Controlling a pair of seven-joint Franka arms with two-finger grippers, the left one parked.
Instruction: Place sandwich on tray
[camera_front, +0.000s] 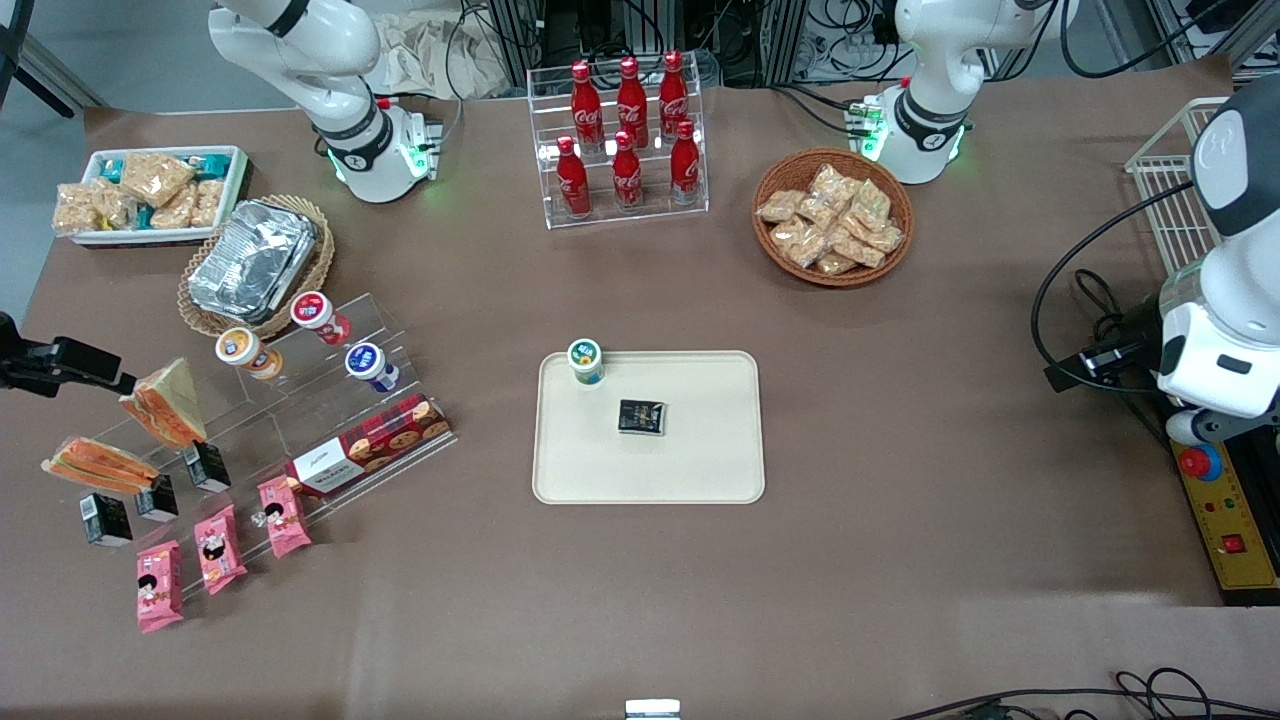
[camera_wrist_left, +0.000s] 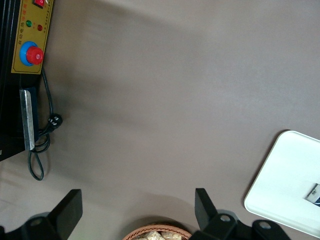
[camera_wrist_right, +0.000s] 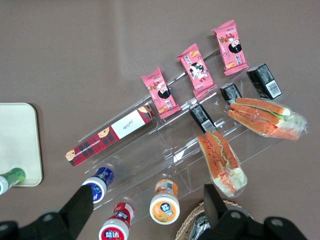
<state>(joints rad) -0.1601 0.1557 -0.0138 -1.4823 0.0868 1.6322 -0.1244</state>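
The sandwich (camera_front: 100, 465) (camera_wrist_right: 265, 117) is a long, flat, clear-wrapped wedge with orange stripes. It lies on the clear acrylic display stand (camera_front: 300, 400) toward the working arm's end of the table. A second wedge sandwich (camera_front: 165, 403) (camera_wrist_right: 222, 162) with a tan bread face stands beside it, farther from the front camera. My gripper (camera_front: 70, 365) (camera_wrist_right: 148, 202) hangs open and holds nothing, high above that stand near the bread-faced sandwich. The cream tray (camera_front: 700, 470) (camera_wrist_right: 17, 140) (camera_wrist_left: 285, 175) lies mid-table and holds a green-lidded cup (camera_front: 585, 360) and a black packet (camera_front: 641, 416).
The stand also carries three lidded cups (camera_wrist_right: 165, 202), a red biscuit box (camera_front: 370, 445), pink snack packets (camera_front: 215, 548) and small black cartons (camera_front: 105, 518). A foil container in a basket (camera_front: 255, 262), a white snack bin (camera_front: 150, 195), a cola rack (camera_front: 625, 140) and a snack basket (camera_front: 833, 215) stand farther back.
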